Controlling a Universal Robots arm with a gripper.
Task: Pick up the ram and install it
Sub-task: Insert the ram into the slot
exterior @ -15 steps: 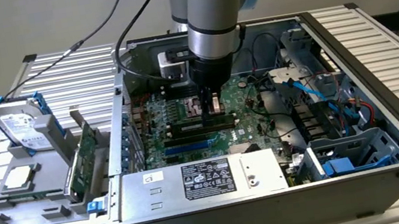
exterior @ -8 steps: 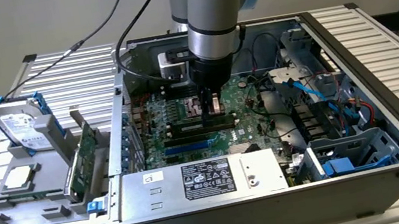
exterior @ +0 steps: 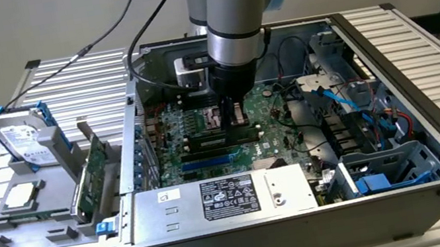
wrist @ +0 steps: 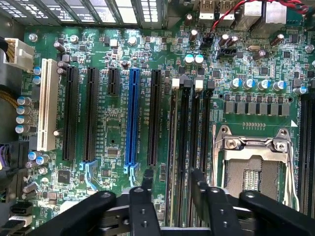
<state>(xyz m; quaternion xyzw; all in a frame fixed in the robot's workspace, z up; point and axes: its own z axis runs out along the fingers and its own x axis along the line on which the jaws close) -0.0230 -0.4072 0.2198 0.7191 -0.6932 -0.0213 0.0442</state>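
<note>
Gripper [exterior: 232, 116]: lowered into the open computer case [exterior: 385, 42], just above the motherboard [exterior: 208, 159], close to the memory slots [wrist: 194, 132]. Fingers [wrist: 143, 196] spread apart, holding nothing.

Ram [wrist: 173, 142]: seen edge-on as a thin pale strip standing in the slot row beside the processor socket [wrist: 253, 167], in the gap between the fingertips; cannot tell whether fully seated.

Rack [exterior: 32, 229]: outside the case on the exterior view's left, carrying a hard drive [exterior: 26, 139] and an expansion card [exterior: 89, 172].
</note>
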